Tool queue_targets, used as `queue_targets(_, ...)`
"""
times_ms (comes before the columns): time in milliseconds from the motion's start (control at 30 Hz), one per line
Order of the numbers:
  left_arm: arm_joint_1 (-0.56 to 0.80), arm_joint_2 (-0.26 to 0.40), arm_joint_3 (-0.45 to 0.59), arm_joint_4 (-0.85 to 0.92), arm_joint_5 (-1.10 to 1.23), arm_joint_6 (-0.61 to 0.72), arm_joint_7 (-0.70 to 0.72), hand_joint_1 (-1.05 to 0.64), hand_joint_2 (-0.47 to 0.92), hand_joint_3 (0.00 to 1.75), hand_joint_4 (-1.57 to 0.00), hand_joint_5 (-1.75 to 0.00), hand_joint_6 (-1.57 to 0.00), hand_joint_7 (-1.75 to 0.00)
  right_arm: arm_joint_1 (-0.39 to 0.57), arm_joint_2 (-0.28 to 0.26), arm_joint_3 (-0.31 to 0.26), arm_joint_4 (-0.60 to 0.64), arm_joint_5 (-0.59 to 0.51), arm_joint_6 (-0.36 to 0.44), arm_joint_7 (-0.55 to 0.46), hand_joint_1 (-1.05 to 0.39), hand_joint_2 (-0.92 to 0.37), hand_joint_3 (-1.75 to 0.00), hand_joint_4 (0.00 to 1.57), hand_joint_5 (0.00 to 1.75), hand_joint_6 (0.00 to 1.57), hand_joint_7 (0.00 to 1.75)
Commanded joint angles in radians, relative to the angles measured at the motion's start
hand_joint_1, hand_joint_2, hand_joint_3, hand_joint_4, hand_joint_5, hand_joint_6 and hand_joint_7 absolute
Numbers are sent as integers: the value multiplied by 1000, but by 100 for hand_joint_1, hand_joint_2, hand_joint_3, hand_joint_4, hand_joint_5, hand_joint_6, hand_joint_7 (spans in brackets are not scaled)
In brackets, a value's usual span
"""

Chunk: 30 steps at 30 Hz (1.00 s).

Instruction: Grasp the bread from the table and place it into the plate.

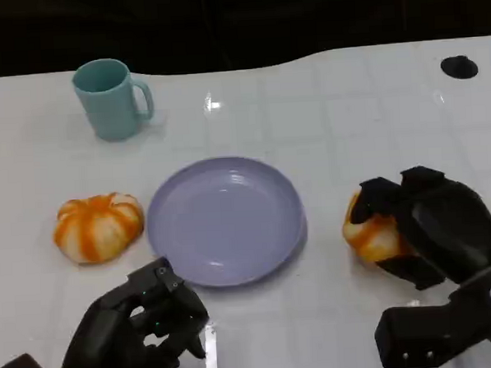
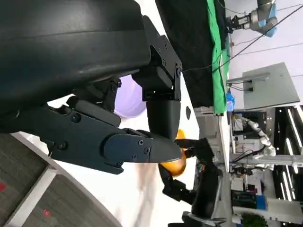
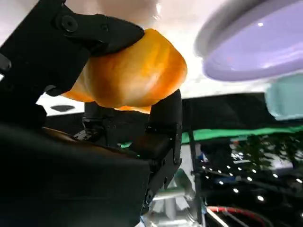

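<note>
Bread [image 1: 370,231] is held a little above the white counter [image 1: 349,121] just right of the plate [image 1: 225,220] in the head view, and the right hand [image 1: 420,224] is wrapped round its far side, fingers curled over the top and the outer flank. It looks like a soft, glazed orange bun, light for its bulk, the sort that would dent under a hard squeeze and might slide on its shiny crust. A second, striped bun [image 1: 98,227] lies left of the plate, untouched. The left hand [image 1: 142,329] hangs low near the front edge, fingers curled in on nothing. A teal mug [image 1: 109,99] stands well back.

From the left wrist view, that hand's fingers [image 2: 142,149] are drawn together, holding nothing; beyond them I can see a sliver of the plate [image 2: 129,97] and the bread [image 2: 176,163] with the right hand [image 2: 199,179] round it.

From the right wrist view, the bread [image 3: 130,75] is pinched between a finger [image 3: 102,30] above and another [image 3: 165,113] below, the crust bulging a little between them. The plate [image 3: 255,47] lies just beside. I would judge the hold sound: across the widest part, with gentle pressure, is the place to take it.
</note>
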State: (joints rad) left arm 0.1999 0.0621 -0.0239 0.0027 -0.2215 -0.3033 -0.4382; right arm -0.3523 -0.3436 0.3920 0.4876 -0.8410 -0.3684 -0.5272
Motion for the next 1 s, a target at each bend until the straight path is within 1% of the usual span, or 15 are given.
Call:
queue_targets(33, 5, 12, 3, -7, 6, -1, 10, -57, 92, 30, -65, -175, -60, -149, -39, 35, -7, -34, 58, -44, 16, -16, -33, -133, 100, 175, 74, 174)
queue_targets(133, 3, 10, 1, -4, 4, -1, 6, -55, 92, 31, -66, -175, -59, -150, -64, 72, -4, -49, 97, -40, 79, -21, -30, -134, 98, 175, 76, 167)
queue_targets(267, 3, 7, -2, -6, 9, 5, 13, -55, 92, 30, -67, -175, -60, -151, -106, 113, 1, -32, 148, -51, 165, -20, -29, -139, 98, 175, 74, 169)
queue_targets(333, 0, 5, -3, -2, 11, 0, 13, -56, 92, 30, -67, -175, -60, -151, -129, 131, 6, -9, 161, -67, 187, -19, -27, -142, 98, 175, 75, 168)
queue_targets(467, -2, 5, -5, 5, 15, -7, 13, -56, 92, 30, -67, -175, -60, -151, -178, 167, 17, 48, 161, -93, 195, -20, -27, -143, 99, 175, 77, 167)
queue_targets(600, 1, 7, -8, 2, 17, -13, 9, -55, 92, 30, -66, -175, -60, -151, -219, 221, 26, 85, 176, -56, 247, -19, -27, -142, 98, 175, 77, 167)
queue_targets(667, 6, 8, -10, -3, 14, -10, 6, -56, 92, 30, -66, -175, -60, -152, -247, 242, 37, 129, 175, -61, 249, -17, -28, -137, 97, 175, 75, 169)
queue_targets(767, 12, 6, -14, -9, 14, -8, 9, -57, 92, 30, -66, -175, -59, -152, -296, 275, 53, 207, 170, -68, 242, -18, -31, -135, 97, 175, 74, 170)
queue_targets(867, 18, 5, -21, -18, 19, -15, 13, -55, 92, 31, -66, -175, -59, -152, -347, 307, 66, 282, 159, -44, 236, -17, -31, -134, 96, 175, 74, 169)
queue_targets(1000, 21, 6, -28, -25, 26, -21, 10, -56, 92, 31, -66, -175, -58, -153, -413, 352, 66, 396, 173, -21, 216, -16, -30, -130, 96, 175, 72, 167)
